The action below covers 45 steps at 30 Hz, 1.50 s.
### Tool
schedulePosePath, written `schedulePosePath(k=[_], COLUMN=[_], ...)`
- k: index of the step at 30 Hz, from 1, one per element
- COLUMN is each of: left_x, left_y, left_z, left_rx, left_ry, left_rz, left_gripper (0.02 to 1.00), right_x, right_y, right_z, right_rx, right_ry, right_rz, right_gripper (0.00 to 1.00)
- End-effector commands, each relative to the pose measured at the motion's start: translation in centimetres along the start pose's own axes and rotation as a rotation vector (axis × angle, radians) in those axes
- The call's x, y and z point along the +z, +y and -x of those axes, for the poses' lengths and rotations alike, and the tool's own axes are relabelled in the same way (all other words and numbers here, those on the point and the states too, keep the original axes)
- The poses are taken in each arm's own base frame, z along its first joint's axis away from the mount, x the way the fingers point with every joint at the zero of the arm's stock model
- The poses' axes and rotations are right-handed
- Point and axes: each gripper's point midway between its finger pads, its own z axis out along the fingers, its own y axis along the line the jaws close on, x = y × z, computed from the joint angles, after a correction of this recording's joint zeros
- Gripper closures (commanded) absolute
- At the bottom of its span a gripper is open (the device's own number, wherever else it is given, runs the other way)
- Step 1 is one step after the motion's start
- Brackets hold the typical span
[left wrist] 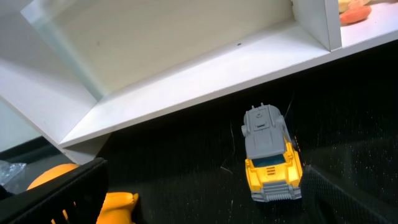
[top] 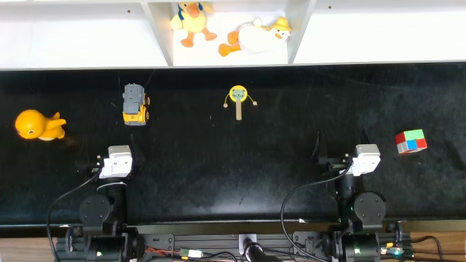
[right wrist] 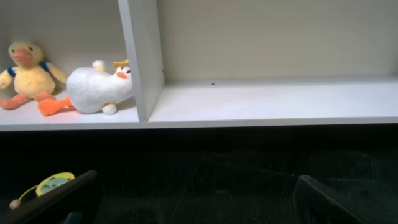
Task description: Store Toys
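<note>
Here both arms sit low near their bases, at the near edge of the black table [top: 218, 167]. The left gripper [left wrist: 205, 171] has its fingers spread wide with nothing between them. The right gripper [right wrist: 196, 186] is likewise spread and holds nothing.

A white shelf [top: 73, 36] runs along the table's far edge, split into three compartments. In the middle one a yellow plush [top: 191, 18] sits upright on the left. A white plush [top: 255, 36] lies on its side just beside it, close to the right divider.

Four toys are out on the table. The truck [top: 135, 104] stands on its wheels ahead of the left gripper, grey end toward the shelf and yellow end toward the arms, short of the shelf's left compartment. The orange duck [top: 38, 125] sits far to the left, well apart from the truck. The rattle [top: 239, 98] lies flat near the table's middle, in front of the middle compartment, its handle pointing toward the arms. The cube [top: 411, 141] rests far to the right, beyond the right gripper, which faces the shelf's right compartment.
</note>
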Motion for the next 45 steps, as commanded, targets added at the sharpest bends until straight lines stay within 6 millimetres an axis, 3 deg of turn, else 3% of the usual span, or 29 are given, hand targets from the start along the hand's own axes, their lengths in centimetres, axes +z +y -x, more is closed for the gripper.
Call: schedulePosePath(k=[1, 24, 27, 32, 39, 45], left_x=[-0.4, -0.3, -0.5, -0.7, 0.6, 2.4], left_y=[-3.1, -2.7, -2.6, -2.0, -0.3, 2.9], left_z=[1.1, 1.0, 1.1, 2.0, 1.1, 0.0], left_rx=[-0.317, -0.373, -0.541, -0.628, -0.417, -0.359], left_ry=[-0.041, -0.027, 0.045, 0.231, 0.524, 0.585], left_rz=[-0.186, -0.164, -0.173, -0.184, -0.29, -0.382], left_gripper=[0.02, 0.02, 0.02, 0.023, 0.023, 0.023], right_x=[0.0, 0.0, 0.0, 0.0, 0.0, 0.0], right_y=[-0.1, -0.1, -0.1, -0.1, -0.1, -0.1], right_z=[-0.4, -0.4, -0.4, -0.4, -0.4, -0.4], right_rx=[0.004, 0.004, 0.004, 0.004, 0.004, 0.004], right_ry=[0.001, 0.001, 0.001, 0.001, 0.001, 0.001], right_rz=[0.0, 0.0, 0.0, 0.0, 0.0, 0.0], right_gripper=[0.005, 0.007, 0.005, 0.005, 0.007, 0.005])
